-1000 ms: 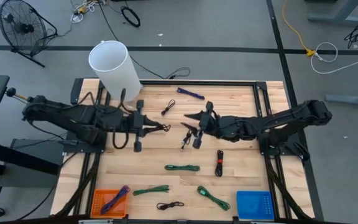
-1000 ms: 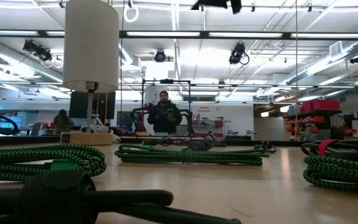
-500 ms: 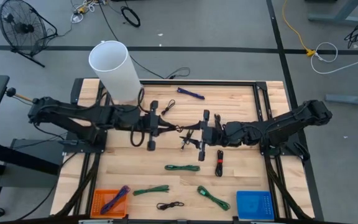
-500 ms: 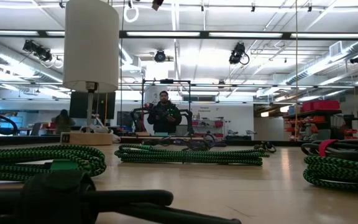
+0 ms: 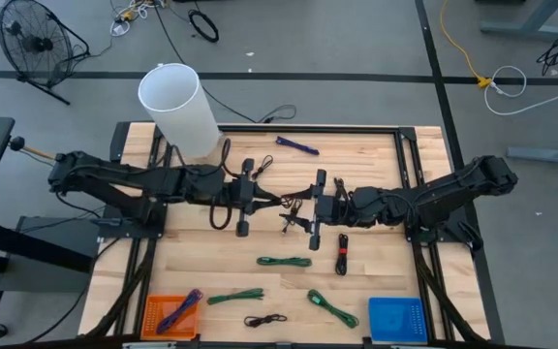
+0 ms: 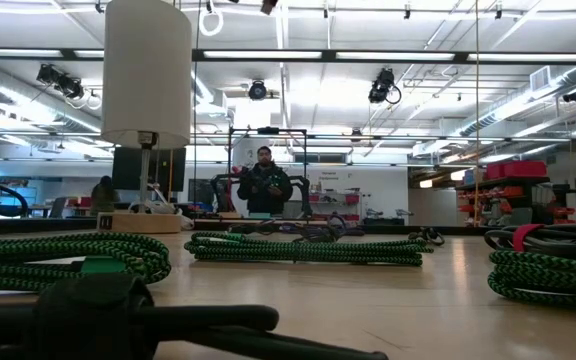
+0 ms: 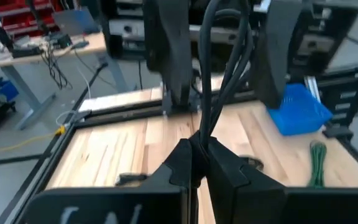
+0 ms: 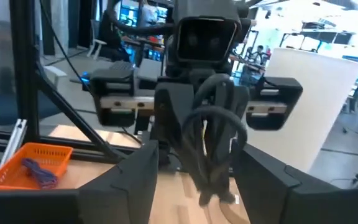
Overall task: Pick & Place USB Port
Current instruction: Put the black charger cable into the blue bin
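Centre of the high view: the coiled black USB cable [image 5: 277, 202] hangs between the two grippers, above the light wooden slatted table [image 5: 376, 155]. The left gripper [image 5: 257, 197] has its fingers pinched shut on the cable; in the left wrist view the dark fingertips [image 7: 191, 163] meet around the cable strands [image 7: 219, 68], which run away toward the other arm. The right gripper [image 5: 303, 206] faces it from the right of centre with its fingers spread wide on either side of the coil. In the right wrist view the coil [image 8: 213, 143] hangs between the two parted fingers [image 8: 132, 180], touching neither as far as can be told.

Count in the high view:
- green cable bundles: three, lower centre [image 5: 284, 261], lower left of centre [image 5: 235, 297], lower right of centre [image 5: 332, 307]
- black-and-red bundle: one [image 5: 342, 254], just right of centre
- loose small black cables: three [image 5: 264, 319], bottom centre, upper centre beside the left gripper, centre by the right gripper's fingers
- purple cable: one [image 5: 296, 145], upper centre
- orange mesh basket [image 5: 151, 327], bottom left, holding a purple cable
- blue mesh basket [image 5: 396, 318], bottom right
- tall white cylinder [image 5: 177, 109], upper left

Open wood lies at upper right and at left of the table. A black metal frame [image 5: 422, 184] edges the table.
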You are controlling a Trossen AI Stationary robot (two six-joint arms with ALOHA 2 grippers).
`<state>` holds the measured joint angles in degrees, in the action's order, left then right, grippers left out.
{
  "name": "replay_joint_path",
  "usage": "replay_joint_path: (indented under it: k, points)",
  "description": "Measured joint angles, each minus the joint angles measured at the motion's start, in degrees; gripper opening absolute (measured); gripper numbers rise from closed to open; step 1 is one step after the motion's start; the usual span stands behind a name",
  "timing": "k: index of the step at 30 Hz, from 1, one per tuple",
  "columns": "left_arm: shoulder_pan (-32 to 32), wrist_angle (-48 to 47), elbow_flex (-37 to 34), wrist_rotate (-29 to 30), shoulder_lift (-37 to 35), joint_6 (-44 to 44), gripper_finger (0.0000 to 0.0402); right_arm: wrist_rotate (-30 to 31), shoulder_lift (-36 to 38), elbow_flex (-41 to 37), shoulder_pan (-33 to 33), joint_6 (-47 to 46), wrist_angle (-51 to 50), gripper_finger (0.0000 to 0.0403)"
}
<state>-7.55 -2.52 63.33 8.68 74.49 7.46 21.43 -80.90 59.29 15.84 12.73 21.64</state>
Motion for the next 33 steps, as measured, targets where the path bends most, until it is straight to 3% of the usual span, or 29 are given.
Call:
replay_joint_path:
  k: [3,5,10,17,22,28,33]
  points:
    - [0.0,0.3,-0.1,-0.01,0.88,0.75,0.0026,3.03,0.0,0.0,0.0,-0.39,0.26,0.0196]
    - [0.0,-0.01,-0.05,0.08,1.01,0.68,0.0026,4.07,0.0,0.0,0.0,-0.48,-0.25,0.0168]
    - [0.02,0.6,-0.07,0.73,1.35,0.71,0.0059,4.52,-0.01,0.0,0.0,0.05,-1.36,0.0023]
    - [0.0,0.97,-0.07,0.69,1.27,0.75,0.0079,5.26,0.0,0.0,0.07,-0.2,-1.58,0.0006]
    - [0.02,1.06,-0.07,0.92,1.23,1.23,0.0077,9.28,0.05,0.0,0.11,-0.48,-4.52,0.0004]
    - [-0.22,-0.67,-0.08,1.86,0.04,1.38,0.0077,14.44,4.81,-0.11,1.93,-10.09,-20.93,0.0002]
    - [-0.17,-3.55,-0.15,2.21,-1.54,1.36,0.0077,12.86,14.02,-0.11,6.16,-26.21,-41.64,0.0001]
